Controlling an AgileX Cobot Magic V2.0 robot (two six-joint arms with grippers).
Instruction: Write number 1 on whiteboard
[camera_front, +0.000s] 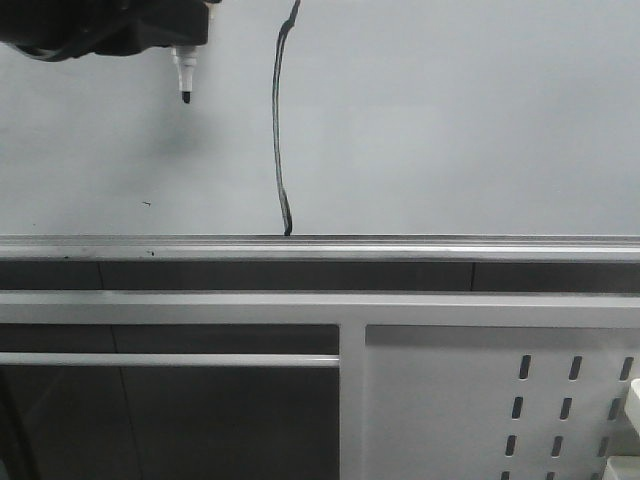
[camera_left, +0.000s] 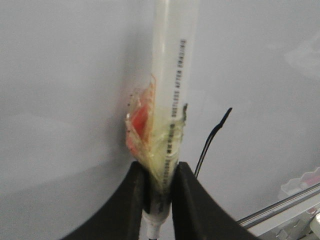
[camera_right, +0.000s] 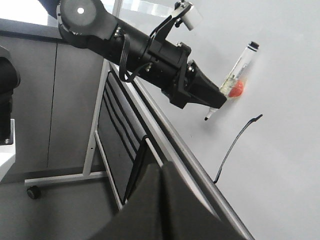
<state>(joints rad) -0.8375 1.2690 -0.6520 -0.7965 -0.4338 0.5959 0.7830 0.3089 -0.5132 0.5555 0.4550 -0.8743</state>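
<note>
The left gripper (camera_left: 159, 187) has its two black fingers (camera_left: 127, 200) pressed in on a white marker (camera_left: 170, 75), pinching the barrel low down, near the tip end. A wad of clear tape with something red in it (camera_left: 142, 125) clings to the barrel just above the fingers. In the front view the marker tip (camera_front: 185, 90) hangs below the gripper at the upper left, pointing down, off to the left of the stroke; whether it touches the whiteboard (camera_front: 450, 130) is not clear. In the right wrist view the left arm (camera_right: 145, 55) reaches along the board with the marker tip pointing down.

The number 1 (camera_front: 279, 130) is drawn on the whiteboard: a long thin black line, nearly vertical and slightly bowed, with a small hook at the top, running down to just above the silver rail (camera_front: 400, 248). A tiny dark speck (camera_front: 146, 204) sits on the board left of it.

Of the right gripper only a dark blurred shape (camera_right: 165, 210) shows in its own view, so how its fingers stand cannot be told.
</note>
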